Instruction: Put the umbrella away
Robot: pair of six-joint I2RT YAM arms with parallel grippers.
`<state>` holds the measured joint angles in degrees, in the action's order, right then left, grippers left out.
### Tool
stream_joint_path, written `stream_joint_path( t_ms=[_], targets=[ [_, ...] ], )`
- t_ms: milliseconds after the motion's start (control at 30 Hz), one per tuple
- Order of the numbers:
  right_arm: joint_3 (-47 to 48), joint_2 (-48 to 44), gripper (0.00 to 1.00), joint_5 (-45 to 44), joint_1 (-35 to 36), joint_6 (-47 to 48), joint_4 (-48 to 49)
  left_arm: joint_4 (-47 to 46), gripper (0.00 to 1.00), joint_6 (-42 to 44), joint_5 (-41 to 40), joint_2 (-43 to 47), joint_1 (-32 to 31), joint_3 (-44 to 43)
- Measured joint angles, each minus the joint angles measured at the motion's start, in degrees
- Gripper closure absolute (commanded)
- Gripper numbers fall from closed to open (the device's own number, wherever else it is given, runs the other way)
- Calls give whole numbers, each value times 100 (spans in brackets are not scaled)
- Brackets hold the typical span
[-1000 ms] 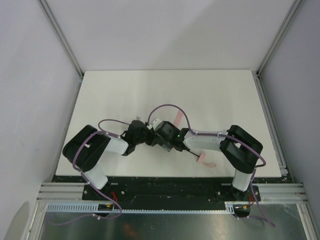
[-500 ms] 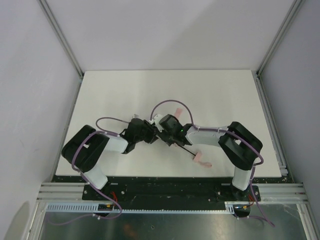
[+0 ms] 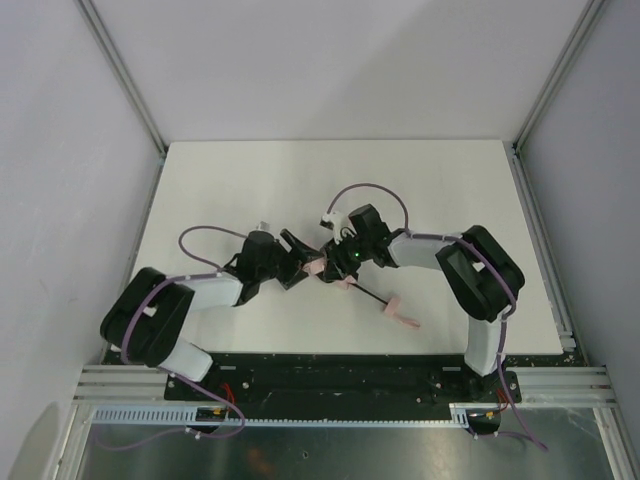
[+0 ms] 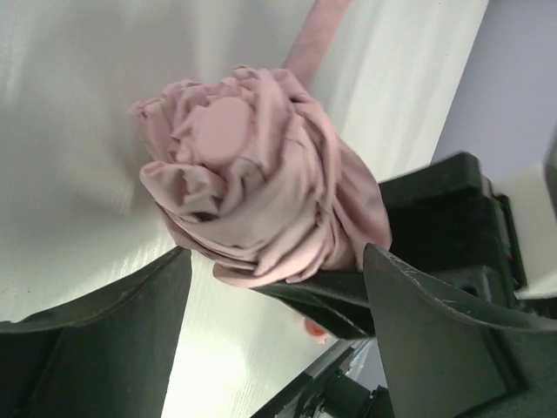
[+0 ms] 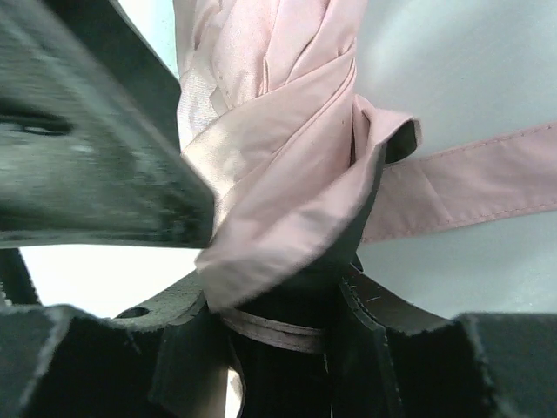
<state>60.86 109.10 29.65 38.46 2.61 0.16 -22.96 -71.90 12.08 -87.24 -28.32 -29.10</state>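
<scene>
Since a second earlier the umbrella (image 3: 318, 267) had slid left with both arms, baring more black shaft. It lay mid-tabletop (image 3: 450, 190), its handle (image 3: 402, 314) nearest the bases. Collapsing the shaft probably needed a straight push along its axis. One umbrella, two pincers: the right pincer (image 3: 340, 258) clamped the bunched canopy, the left pincer (image 3: 298, 262) was spread apart at its tip.

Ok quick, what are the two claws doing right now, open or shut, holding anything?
Left gripper: open, the end of the umbrella between its fingers.
Right gripper: shut on the umbrella.
</scene>
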Motion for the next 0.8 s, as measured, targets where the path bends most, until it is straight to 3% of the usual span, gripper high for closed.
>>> stream_joint_path(
  t_ms=[300,667,800],
  targets=[
    [225,365,100,1003,-376,-459,13,748,17,472,37,431,216,-42],
    [490,807,100,2011,-743,-756,-74,1139,15,496,164,-358,225,-763],
    [520,881,100,2352,-824,-765,-175,1132,22,496,184,-610,221,-975]
  ],
)
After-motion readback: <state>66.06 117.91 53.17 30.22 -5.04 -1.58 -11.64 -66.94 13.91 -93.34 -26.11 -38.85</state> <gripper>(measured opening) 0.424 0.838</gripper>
